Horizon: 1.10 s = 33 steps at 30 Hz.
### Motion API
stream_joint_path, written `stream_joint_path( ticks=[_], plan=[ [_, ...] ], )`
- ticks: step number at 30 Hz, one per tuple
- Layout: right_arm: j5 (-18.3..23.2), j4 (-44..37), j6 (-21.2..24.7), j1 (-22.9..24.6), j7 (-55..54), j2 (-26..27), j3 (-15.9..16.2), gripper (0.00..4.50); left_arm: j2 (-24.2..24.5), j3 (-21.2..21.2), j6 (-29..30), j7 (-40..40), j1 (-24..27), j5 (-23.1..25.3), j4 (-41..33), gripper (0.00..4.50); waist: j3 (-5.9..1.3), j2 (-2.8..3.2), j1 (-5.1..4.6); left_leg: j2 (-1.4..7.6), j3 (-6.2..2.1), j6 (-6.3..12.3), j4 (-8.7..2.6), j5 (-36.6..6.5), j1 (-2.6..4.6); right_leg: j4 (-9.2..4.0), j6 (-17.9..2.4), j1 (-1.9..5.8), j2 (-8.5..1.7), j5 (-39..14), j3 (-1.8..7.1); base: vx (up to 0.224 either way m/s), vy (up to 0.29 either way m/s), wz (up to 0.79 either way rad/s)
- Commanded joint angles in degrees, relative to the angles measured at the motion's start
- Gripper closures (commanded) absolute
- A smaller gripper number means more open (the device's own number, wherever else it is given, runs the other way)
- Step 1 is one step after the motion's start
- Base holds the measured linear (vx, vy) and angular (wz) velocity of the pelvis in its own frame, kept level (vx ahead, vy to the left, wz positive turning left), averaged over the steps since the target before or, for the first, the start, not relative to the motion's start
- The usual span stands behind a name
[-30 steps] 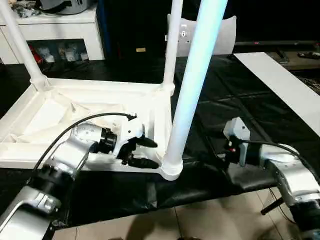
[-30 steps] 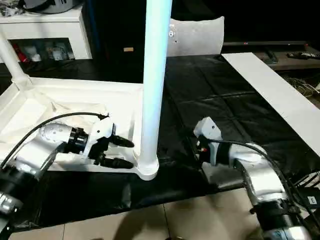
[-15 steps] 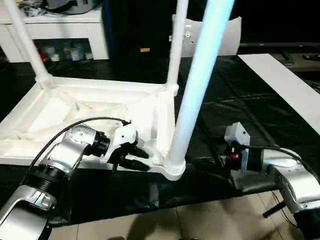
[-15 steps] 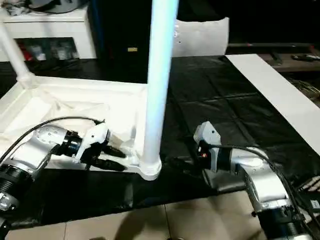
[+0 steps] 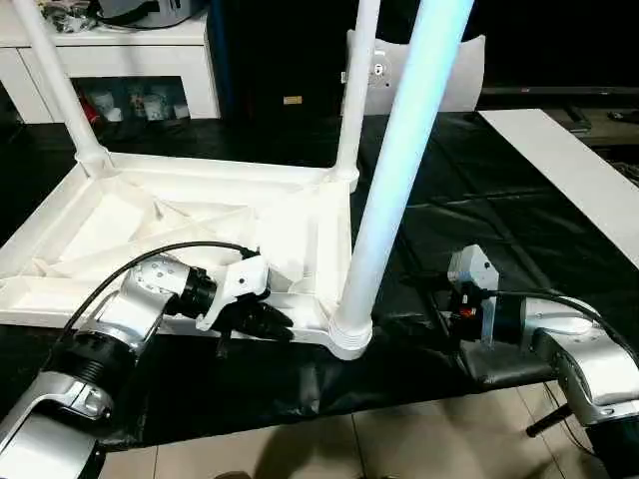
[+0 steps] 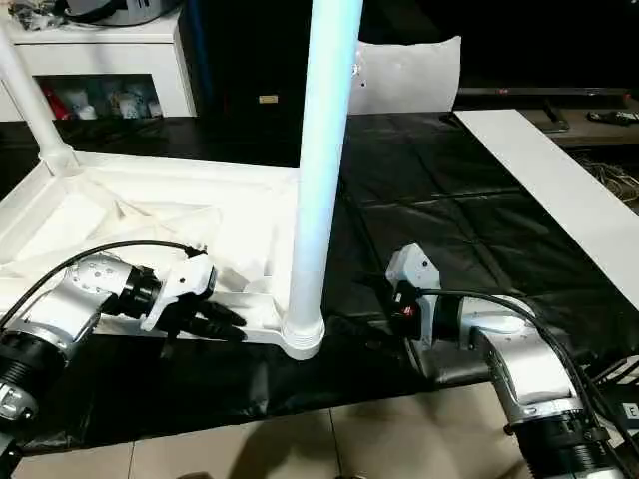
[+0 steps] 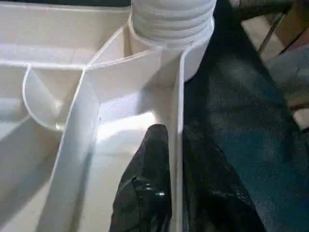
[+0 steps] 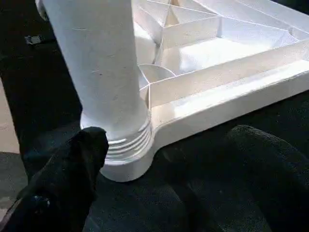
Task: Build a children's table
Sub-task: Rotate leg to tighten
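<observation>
The children's table lies upside down on black cloth, its white ribbed tabletop (image 5: 200,215) facing up. Three white legs stand in corner sockets: a thick near one (image 5: 394,170) at the front right corner and two at the back (image 5: 354,90) (image 5: 55,85). My left gripper (image 5: 268,317) is shut on the tabletop's near rim, just left of the near leg's socket (image 7: 174,29). One finger (image 7: 152,159) is inside the rim wall and the other outside. My right gripper (image 8: 171,140) is open, just above the cloth to the right of that socket, holding nothing.
A white cabinet (image 5: 130,50) stands at the back left. A long white board (image 5: 569,170) lies on the cloth (image 5: 479,200) at the right, and a white panel (image 5: 449,70) leans at the back. Tiled floor (image 5: 399,439) begins right at the cloth's front edge.
My left gripper has closed from open onto the tabletop's near rim. The right arm has stayed where it was. The camera has shifted slightly.
</observation>
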Motion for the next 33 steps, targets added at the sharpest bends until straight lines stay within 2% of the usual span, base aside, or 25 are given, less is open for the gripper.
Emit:
stream_joint_path(
  ticks=[1, 7, 11, 12, 15, 17, 19, 21, 22, 24, 25, 29, 30, 33],
  plan=[
    [0.43, -0.92, 0.02, -0.28, 0.37, -0.64, 0.22, 0.0, 0.36, -0.45, -0.65, 0.26, -0.72, 1.43, 0.82, 4.31, -3.4, 0.03, 0.1, 1.21, -0.48, 1.82, -4.12, -14.33, 0.21, -6.36, -0.8, 2.92, -4.09, -31.82, 2.95, 0.0, 0.0, 0.0],
    [0.43, -0.75, -0.33, -0.33, 0.24, -0.53, 0.03, 0.0, 0.07, -0.62, -1.3, -0.2, -0.91, 1.59, 1.21, 4.4, -3.44, 0.2, -0.1, 1.37, -0.62, 1.69, -4.32, -15.43, 0.34, -6.29, -1.25, 3.05, -4.08, -30.8, 2.9, 0.0, 0.0, 0.0],
    [1.26, -1.44, 0.43, -1.01, -0.46, 0.35, -0.54, 0.0, -2.09, 0.2, 1.4, 1.26, -0.53, 0.44, -0.91, 4.4, -3.51, 0.25, -0.05, 1.52, -0.59, 1.78, -4.42, -14.9, 0.35, -6.04, -2.46, 3.12, -4.13, -28.93, 3.09, 0.0, 0.0, 0.0],
    [1.24, -1.52, 0.49, -1.08, -0.43, 0.33, -0.48, 0.0, -2.56, 0.38, 1.99, 1.44, -0.31, 0.09, -1.49, 4.4, -3.53, 0.42, 0.11, 1.61, -0.55, 1.78, -4.43, -14.75, 0.52, -5.95, -3.06, 2.99, -4.16, -28.21, 3.19, 0.0, 0.0, 0.0],
    [0.22, -1.32, -0.54, -1.66, 0.13, 0.06, 0.46, 0.0, -3.74, -0.49, 0.97, 0.67, 0.76, 0.07, -2.83, 4.4, -3.6, 0.16, 0.21, 1.76, -0.56, 1.93, -4.52, -14.09, 0.3, -5.55, -4.0, 3.24, -4.2, -26.45, 3.35, 0.0, 0.0, 0.0],
    [-0.16, -1.17, -1.3, -1.88, 0.85, -0.15, 1.0, 0.0, -3.76, -0.92, -0.2, 0.5, 0.81, 0.68, -2.59, 4.4, -3.67, 0.16, 0.24, 1.62, -0.47, 2.16, -4.46, -13.33, 0.16, -5.47, -3.94, 3.32, -4.19, -25.86, 3.45, 0.0, 0.0, 0.0],
    [1.96, -0.99, 0.53, -2.57, 3.45, -0.02, 1.42, 0.0, -3.88, -1.08, -1.82, 0.27, 0.61, 1.19, -2.12, 4.4, -3.75, -0.02, 0.33, 1.6, -0.36, 2.82, -4.4, -12.3, 0.1, -5.32, -4.1, 3.4, -4.11, -25.01, 3.53, 0.0, 0.0, 0.0],
    [3.05, -0.33, 1.53, -3.37, 4.42, 0.34, 1.34, 0.29, -3.96, -1.13, -2.29, -0.01, 0.45, 1.4, -2.1, 4.5, -3.83, 0.17, 0.53, 1.78, -0.38, 2.91, -4.44, -11.44, 0.08, -5.08, -4.51, 3.4, -4.14, -23.85, 3.6, 0.0, 0.0, 0.0],
    [3.86, 0.57, 2.31, -4.23, 5.43, 0.65, 1.36, 0.36, -4.04, -1.26, -2.75, -0.24, 0.25, 1.66, -2.11, 4.5, -3.85, 0.03, 0.59, 1.82, -0.39, 2.99, -4.47, -11.18, 0.03, -4.91, -4.85, 3.45, -4.12, -23.25, 3.61, 0.0, 0.0, 0.0],
    [4.13, 0.87, 2.56, -4.55, 5.92, 0.74, 1.47, 0.38, -4.04, -1.27, -2.8, -0.34, 0.23, 1.77, -2.3, 4.5, -3.91, 0.17, 0.65, 1.92, -0.39, 2.82, -4.45, -11.03, 0.05, -4.73, -5.35, 3.41, -4.11, -22.38, 3.64, 0.0, 0.0, 0.0],
    [4.96, 1.44, 3.52, -5.26, 7.43, 0.85, 1.93, 0.7, -4.08, -1.29, -2.77, -0.41, 0.13, 2.1, -2.67, 4.5, -3.86, 0.11, 0.77, 1.94, -0.32, 2.81, -4.46, -11.0, 0.12, -4.78, -5.53, 3.37, -4.17, -22.25, 3.71, 0.0, 0.0, 0.0],
    [5.12, 2.26, 4.39, -6.06, 8.58, 0.9, 2.58, 0.8, -4.22, -1.38, -3.03, -0.48, -0.04, 2.42, -2.52, 4.5, -3.93, 0.07, 1.09, 1.97, -0.32, 2.6, -4.47, -10.57, 0.09, -4.56, -5.8, 3.45, -4.22, -21.69, 3.76, 0.0, 0.0, 0.0],
    [4.84, 3.87, 5.09, -7.26, 9.45, 1.27, 3.36, 1.07, -4.42, -1.41, -3.4, -0.54, -0.22, 2.66, -2.17, 4.5, -3.94, 0.14, 1.18, 1.96, -0.28, 2.52, -4.45, -10.44, 0.08, -4.55, -5.98, 3.44, -4.26, -21.58, 3.76, 0.0, 0.0, 0.0],
    [4.81, 4.97, 5.82, -8.15, 10.05, 1.59, 3.89, 1.25, -4.51, -1.41, -3.61, -0.51, -0.34, 2.86, -1.97, 4.5, -3.93, 0.18, 1.31, 2.04, -0.27, 2.23, -4.45, -10.36, 0.13, -4.56, -6.09, 3.37, -4.26, -21.52, 3.79, 0.0, 0.0, 0.0]
  ],
)
